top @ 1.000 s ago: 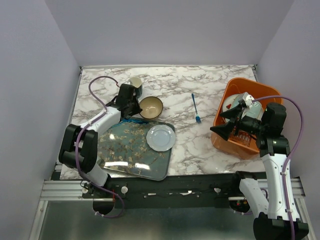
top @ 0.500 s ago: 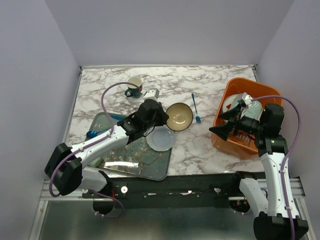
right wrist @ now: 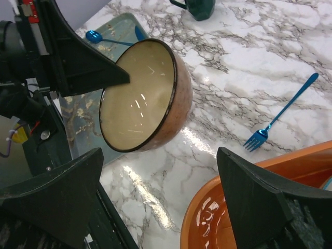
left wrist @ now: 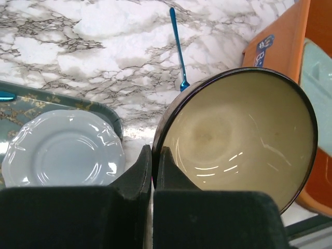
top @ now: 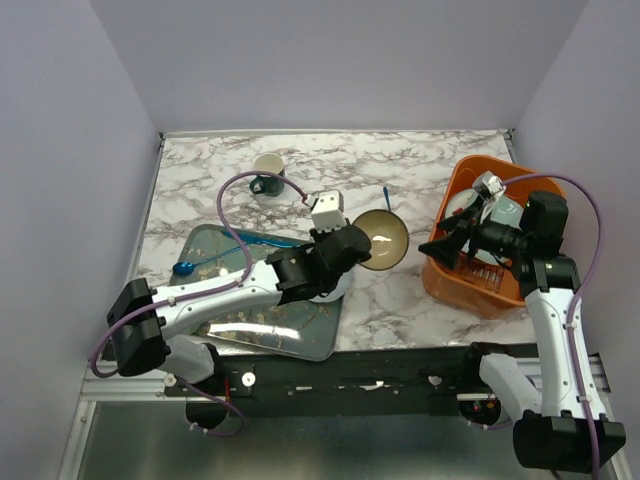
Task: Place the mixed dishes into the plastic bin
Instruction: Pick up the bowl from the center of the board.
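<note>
gripping the brown bowl (left wrist: 233,140) by its dark rim, the left gripper (left wrist: 153,155) has its fingers clamped together on that edge, and the bowl hangs tilted just ahead of them above the marble table (top: 330,160). the orange plastic bin (top: 450,285) stands beyond the bowl to this gripper's right, a blue fork (left wrist: 177,46) lies ahead of it, and a white scalloped plate (left wrist: 62,150) sits to its left on the floral tray (left wrist: 31,98). the right gripper (right wrist: 160,155) hovers over the bin's rim, fingers spread wide apart around nothing, the bowl just in front of it.
</note>
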